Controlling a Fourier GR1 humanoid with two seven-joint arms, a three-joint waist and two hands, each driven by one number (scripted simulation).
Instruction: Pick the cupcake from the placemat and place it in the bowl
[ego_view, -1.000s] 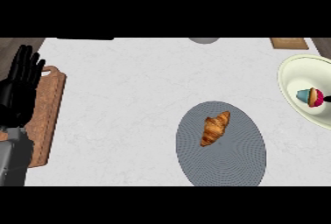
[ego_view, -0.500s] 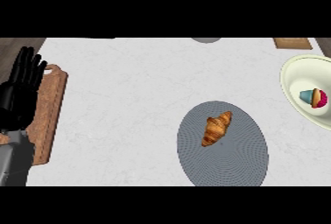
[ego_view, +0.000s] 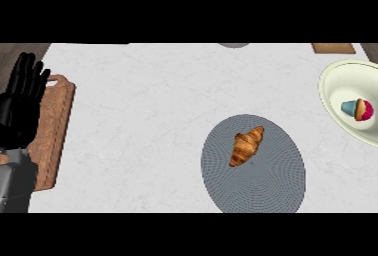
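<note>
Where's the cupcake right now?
In the head view, the cupcake lies on its side inside the pale bowl at the right edge, right of the grey placemat.

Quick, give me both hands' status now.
Left hand: open, fingers straight, resting at the left edge, holding nothing.
Right hand: not in view.

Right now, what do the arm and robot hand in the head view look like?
Only the left one shows, at the view's left edge. The robot hand is solid black, with slender fingers and a thumb. It joins a plain grey forearm with a smooth, boxy shell. No cables, markings or sleeve are visible. The right arm is out of view.
</note>
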